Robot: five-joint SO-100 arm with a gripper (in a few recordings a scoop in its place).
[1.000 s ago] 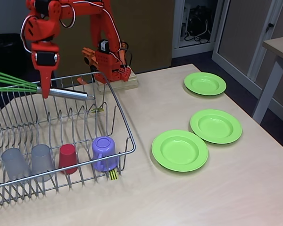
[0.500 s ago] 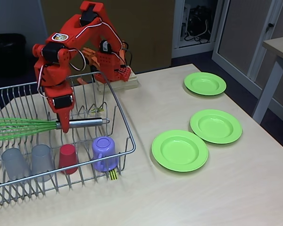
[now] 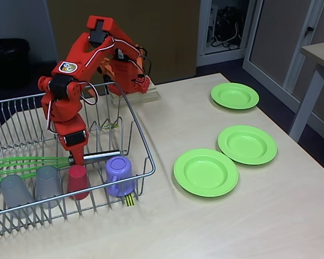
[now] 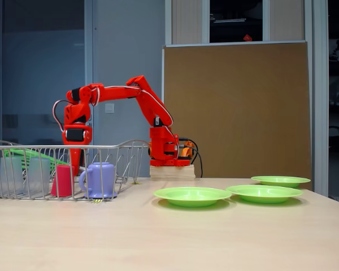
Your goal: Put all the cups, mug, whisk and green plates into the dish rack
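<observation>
My red gripper (image 3: pixel 76 157) reaches down into the silver wire dish rack (image 3: pixel 142 141), shut on the silver handle of the whisk (image 3: pixel 21 164). The whisk lies nearly flat, its green loops pointing left just above the cups. Two grey cups (image 3: pixel 13 189) (image 3: pixel 47 183), the red cup (image 3: pixel 78 181) and the purple mug (image 3: pixel 120 175) stand upside down along the rack's front. Three green plates (image 3: pixel 206 171) (image 3: pixel 247 144) (image 3: pixel 234 95) lie on the table to the right. From the side, the gripper (image 4: pixel 74 161) hangs behind the red cup (image 4: pixel 61 180) and the mug (image 4: pixel 99 179).
The arm's base (image 3: pixel 130 81) stands on a wooden block behind the rack's right corner. The light wooden table (image 3: pixel 216 226) has free room in front of the plates. A grey table leg (image 3: pixel 308 102) stands at the far right.
The gripper has come down and forward with the whisk, from above the rack's back edge to low inside the rack just behind the cups. The leftmost grey cup has shifted slightly forward; the other cups, mug and plates stayed put.
</observation>
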